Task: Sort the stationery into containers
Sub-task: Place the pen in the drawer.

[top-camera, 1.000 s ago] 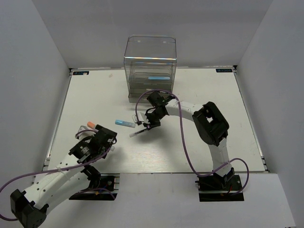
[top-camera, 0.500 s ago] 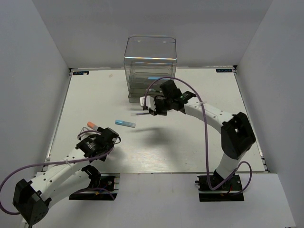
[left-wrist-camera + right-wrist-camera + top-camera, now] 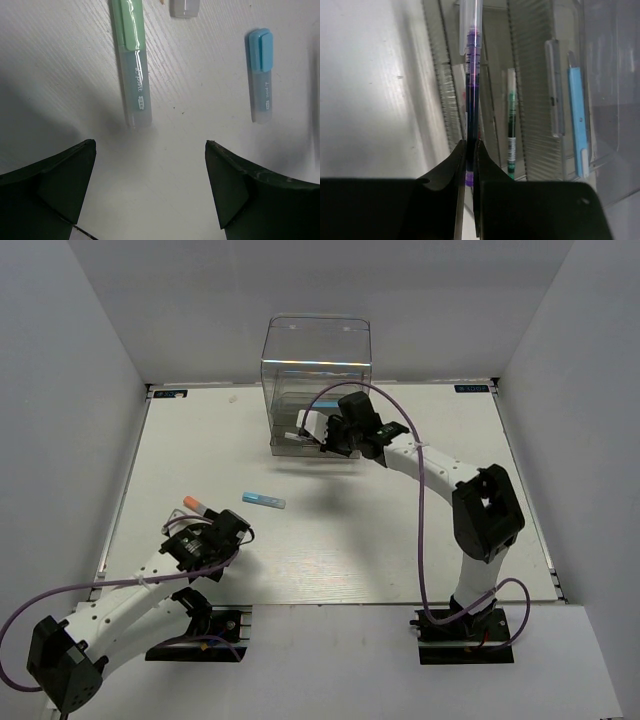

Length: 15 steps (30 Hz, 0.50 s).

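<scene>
Your right tool [image 3: 468,146] is clamped on a slim clear-barrelled purple pen [image 3: 471,85] at the ribbed transparent drawer box [image 3: 315,360], upper centre overhead. Your left tool [image 3: 150,147] has jaws apart above a frosted pale-green marker [image 3: 132,65] on the tabletop [image 3: 200,60].

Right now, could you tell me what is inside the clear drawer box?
In the clear drawer box, a light blue utility knife and a green-ink pen show; parts behind the right gripper are covered.

Purple ink fills the clear pen [image 3: 472,70]; a green pen [image 3: 511,125] shows through ribbed drawers [image 3: 530,65]. The white surface [image 3: 175,165] carries a pale green marker [image 3: 132,60] and a light blue marker [image 3: 261,75].
</scene>
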Tool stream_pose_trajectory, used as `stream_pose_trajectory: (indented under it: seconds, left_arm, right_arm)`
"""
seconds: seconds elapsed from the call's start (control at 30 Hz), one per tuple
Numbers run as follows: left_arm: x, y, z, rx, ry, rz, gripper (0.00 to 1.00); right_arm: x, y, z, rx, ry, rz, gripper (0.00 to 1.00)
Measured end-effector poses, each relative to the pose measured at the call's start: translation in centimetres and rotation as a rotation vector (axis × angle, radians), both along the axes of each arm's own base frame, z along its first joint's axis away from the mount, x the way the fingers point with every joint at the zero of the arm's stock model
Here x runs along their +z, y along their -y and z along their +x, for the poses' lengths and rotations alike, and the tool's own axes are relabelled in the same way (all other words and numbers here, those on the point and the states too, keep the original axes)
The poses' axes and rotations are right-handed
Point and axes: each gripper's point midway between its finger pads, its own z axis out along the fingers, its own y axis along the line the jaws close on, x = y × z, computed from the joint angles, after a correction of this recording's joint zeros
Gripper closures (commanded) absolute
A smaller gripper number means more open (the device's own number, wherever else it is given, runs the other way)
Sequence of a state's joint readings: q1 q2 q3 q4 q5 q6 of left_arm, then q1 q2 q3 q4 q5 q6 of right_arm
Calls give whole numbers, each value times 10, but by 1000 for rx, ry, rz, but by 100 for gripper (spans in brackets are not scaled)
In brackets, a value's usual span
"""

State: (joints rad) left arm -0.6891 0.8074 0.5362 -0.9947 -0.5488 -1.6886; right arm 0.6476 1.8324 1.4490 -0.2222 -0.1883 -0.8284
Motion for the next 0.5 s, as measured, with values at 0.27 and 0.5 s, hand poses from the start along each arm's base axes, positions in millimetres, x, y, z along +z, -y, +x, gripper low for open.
stream_pose_trajectory:
  seconds: [0.27,0.5]
  left_arm:
    - [2,2,0,1,7,-15,0]
    - [0,3,0,0,-3,-17,0]
  right_arm:
    - [-9,14,24,-62,40,-47,59]
    - [-16,15,28,-61,49,-63,64]
